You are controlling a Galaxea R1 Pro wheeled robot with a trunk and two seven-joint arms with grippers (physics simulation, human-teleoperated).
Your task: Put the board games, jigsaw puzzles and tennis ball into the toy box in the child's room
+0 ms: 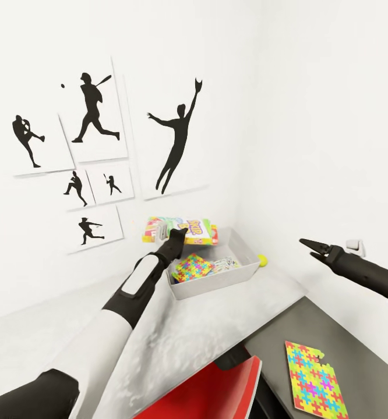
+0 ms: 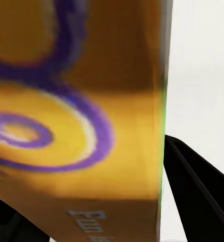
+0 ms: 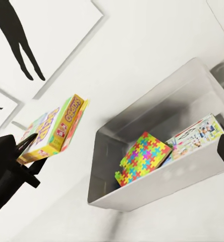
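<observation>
My left gripper (image 1: 175,236) is shut on a yellow, green and red board game (image 1: 180,228), holding it in the air above the back left rim of the toy box (image 1: 217,283). The left wrist view shows its orange face (image 2: 76,101) close up beside one finger (image 2: 192,186). The light-grey bin holds a jigsaw puzzle (image 1: 191,267) and a pale printed game box (image 1: 224,265). The right wrist view shows the held game (image 3: 54,128), the toy box (image 3: 157,186), the puzzle (image 3: 142,156) and the pale game box (image 3: 195,136). The tennis ball (image 1: 263,261) lies just right of the bin. My right gripper (image 1: 309,247) hovers open to the right.
A second jigsaw puzzle (image 1: 315,381) lies on the lower dark-grey table section (image 1: 345,337). A red chair (image 1: 217,390) stands below the light-grey desk top (image 1: 71,326). Baseball silhouette pictures (image 1: 95,110) hang on the wall behind. A wall socket (image 1: 355,247) sits near my right arm.
</observation>
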